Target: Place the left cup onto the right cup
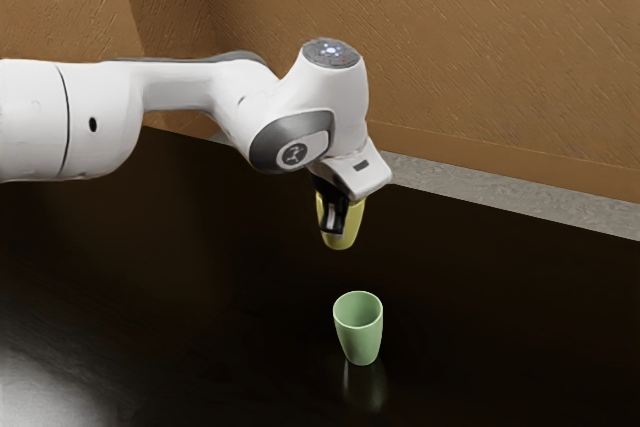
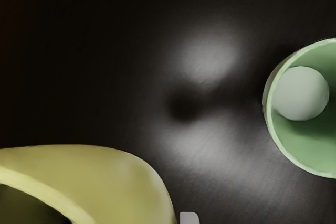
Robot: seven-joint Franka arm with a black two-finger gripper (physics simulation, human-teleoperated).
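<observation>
Claw [image 1: 338, 219] pinches smooth yellow cup [image 1: 339, 240] aloft; tapered green cup [image 1: 358, 327] stands on glossy table [image 1: 150, 347].

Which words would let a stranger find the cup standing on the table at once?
Look at the dark table. Below the gripper, slightly toward the exterior view's right, stands the green cup, upright. Unlike the yellow cup held in the gripper, it rests on the table.
</observation>
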